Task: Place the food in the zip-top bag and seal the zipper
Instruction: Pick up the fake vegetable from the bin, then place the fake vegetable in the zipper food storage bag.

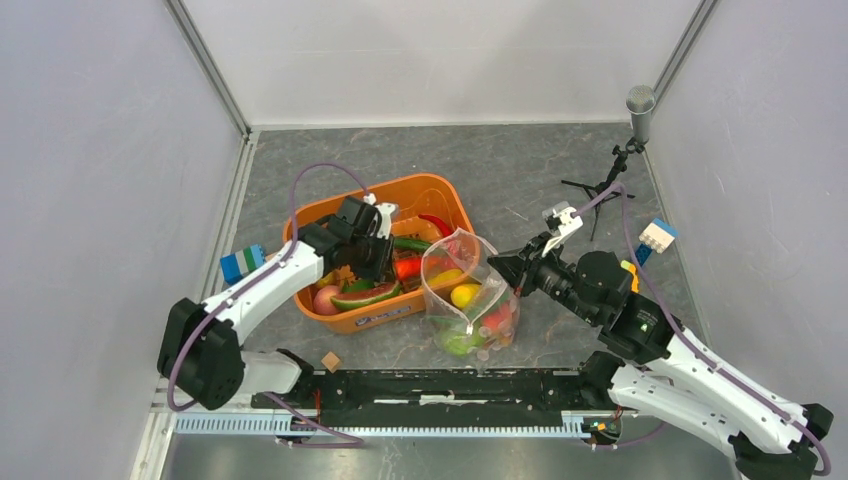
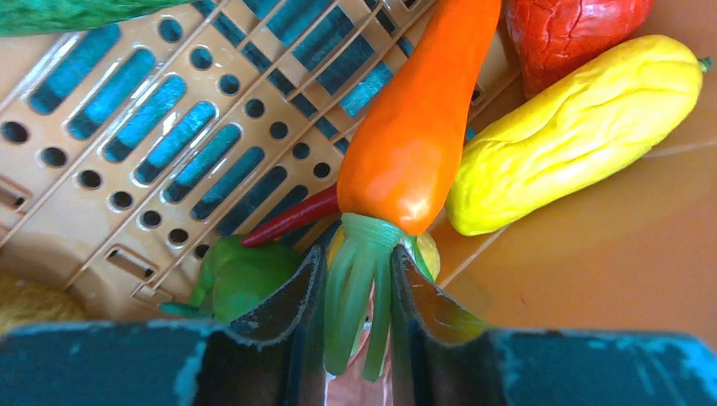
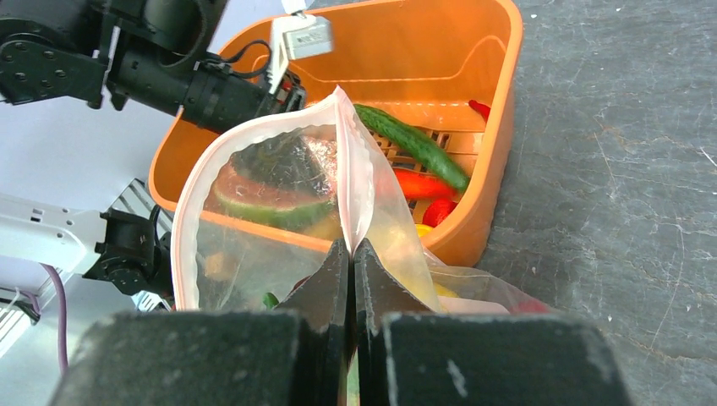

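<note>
In the left wrist view my left gripper (image 2: 357,258) is down in the orange tub (image 1: 455,195), its fingers shut on the green leafy top (image 2: 363,288) of an orange carrot (image 2: 414,144). Around it lie a yellow piece (image 2: 575,127), a red piece (image 2: 575,34), a red chilli (image 2: 292,217) and a green piece (image 2: 241,275). The zip-top bag (image 1: 470,290) stands right of the tub with yellow, red and green food inside. My right gripper (image 3: 351,245) is shut on its pink zipper strip (image 3: 351,178), holding the mouth up and open.
The tub has a perforated insert (image 2: 127,152) and also holds a cucumber (image 3: 414,144) and a watermelon slice (image 1: 365,295). Blue-green blocks (image 1: 243,263) sit left of the tub. A white-blue block (image 1: 657,237) and a microphone stand (image 1: 638,110) are at the right, a small wooden cube (image 1: 330,361) near the front.
</note>
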Controlling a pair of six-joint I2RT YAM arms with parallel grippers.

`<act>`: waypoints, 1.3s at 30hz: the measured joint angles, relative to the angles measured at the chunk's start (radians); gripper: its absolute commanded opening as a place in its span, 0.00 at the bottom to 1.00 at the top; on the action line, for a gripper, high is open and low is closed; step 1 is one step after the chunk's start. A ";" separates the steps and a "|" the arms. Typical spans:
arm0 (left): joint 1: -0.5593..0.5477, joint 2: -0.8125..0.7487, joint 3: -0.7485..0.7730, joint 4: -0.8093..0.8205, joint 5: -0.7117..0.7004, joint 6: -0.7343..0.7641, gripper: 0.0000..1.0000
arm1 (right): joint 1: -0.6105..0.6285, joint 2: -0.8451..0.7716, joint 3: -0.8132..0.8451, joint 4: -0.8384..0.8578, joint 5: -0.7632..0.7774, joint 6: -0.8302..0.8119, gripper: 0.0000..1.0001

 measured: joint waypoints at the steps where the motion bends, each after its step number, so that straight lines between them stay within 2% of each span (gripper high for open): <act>1: 0.000 -0.015 0.002 -0.008 -0.009 0.000 0.02 | 0.000 -0.002 0.000 0.000 0.003 0.001 0.00; 11: 0.002 -0.283 0.003 0.083 -0.108 -0.004 0.02 | 0.000 -0.027 -0.011 -0.006 0.030 0.011 0.00; 17: 0.002 -0.318 -0.011 0.130 -0.158 -0.019 0.02 | 0.000 -0.038 -0.017 -0.007 0.049 0.023 0.00; 25: 0.003 -0.427 0.012 0.083 -0.165 -0.020 0.02 | 0.000 -0.036 -0.017 -0.007 0.089 0.030 0.00; 33: 0.002 -0.462 0.368 -0.129 0.087 -0.013 0.02 | 0.000 0.032 -0.017 0.027 0.111 0.032 0.00; 39: 0.002 -0.473 0.517 -0.312 0.248 -0.002 0.02 | 0.000 0.067 -0.012 0.073 0.103 0.019 0.00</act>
